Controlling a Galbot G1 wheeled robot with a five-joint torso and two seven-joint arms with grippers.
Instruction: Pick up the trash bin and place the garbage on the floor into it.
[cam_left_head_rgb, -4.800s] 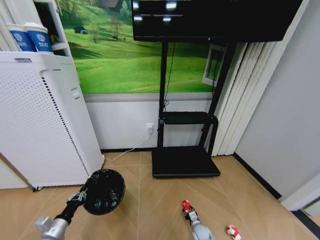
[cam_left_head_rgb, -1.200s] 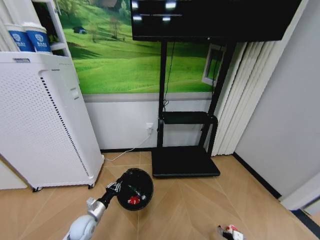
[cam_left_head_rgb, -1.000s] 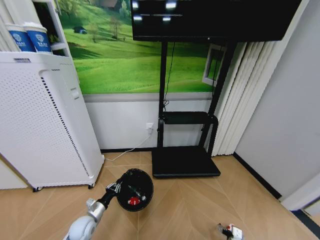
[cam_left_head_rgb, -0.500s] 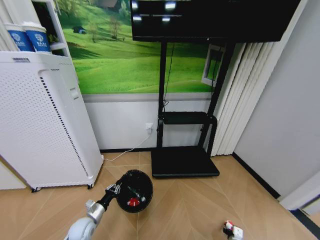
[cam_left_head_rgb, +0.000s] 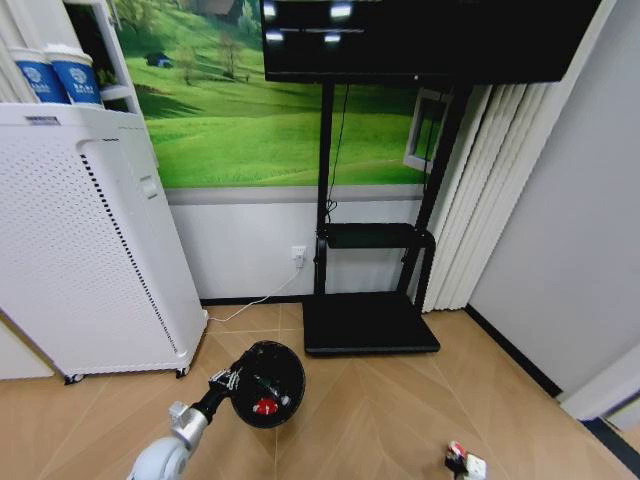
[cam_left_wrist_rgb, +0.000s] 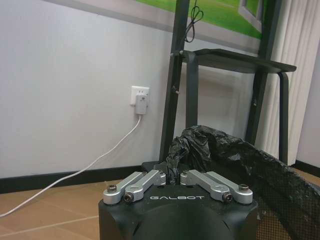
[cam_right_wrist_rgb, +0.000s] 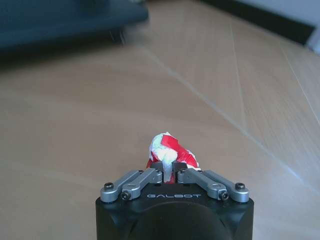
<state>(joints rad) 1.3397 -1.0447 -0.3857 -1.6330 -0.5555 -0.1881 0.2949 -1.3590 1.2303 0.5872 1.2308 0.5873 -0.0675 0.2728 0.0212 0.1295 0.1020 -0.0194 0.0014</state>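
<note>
Left gripper (cam_left_wrist_rgb: 172, 176): fingers clamped tight on the rim of the trash bin (cam_left_head_rgb: 266, 384), held over the floor (cam_left_head_rgb: 380, 420) near the TV stand base (cam_left_head_rgb: 370, 323); red scrap (cam_left_head_rgb: 264, 405) inside. Right gripper (cam_right_wrist_rgb: 170, 172): fingers pinched on the red-and-white wrapper (cam_right_wrist_rgb: 169, 150), low above the floor.

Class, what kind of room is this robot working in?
Probably an office or meeting room: a screen on a black stand, a white air purifier, paper cups on top of it, and parquet floor.
</note>
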